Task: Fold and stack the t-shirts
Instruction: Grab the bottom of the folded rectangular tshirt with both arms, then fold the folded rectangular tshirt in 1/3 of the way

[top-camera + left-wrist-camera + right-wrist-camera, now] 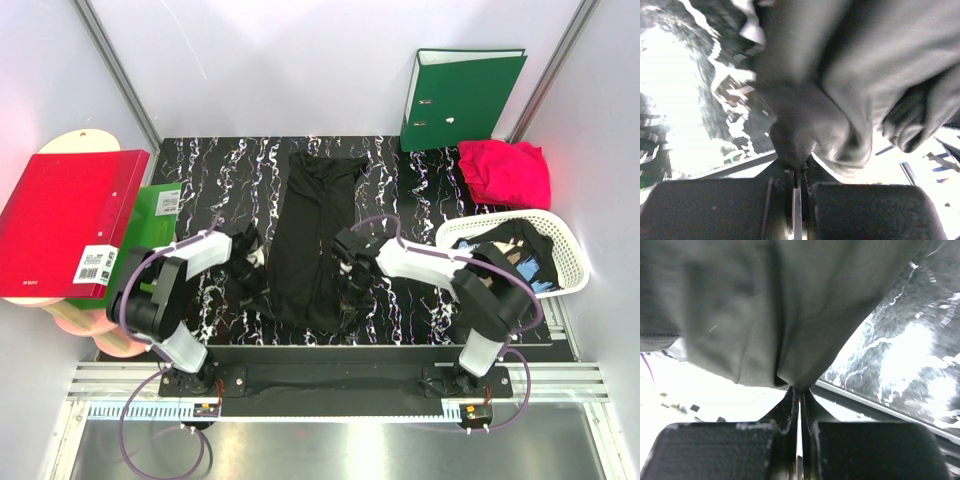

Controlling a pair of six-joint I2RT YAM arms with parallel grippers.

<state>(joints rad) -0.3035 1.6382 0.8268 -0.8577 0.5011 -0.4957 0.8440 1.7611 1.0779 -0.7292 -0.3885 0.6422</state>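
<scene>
Two matching arms. Left arm (150, 295): black joints, with a white shell right behind the left claw (258, 262) and another white link far back from it, above a black base (190, 380). Right arm (480, 290) looks the same; right claw (347, 268) is black. A thin purple cable (378, 220) loops just behind the right claw. Close up, the fingers (715, 210) are black, blocky and grainy, with a bare metal strip (800, 460) between them.
</scene>
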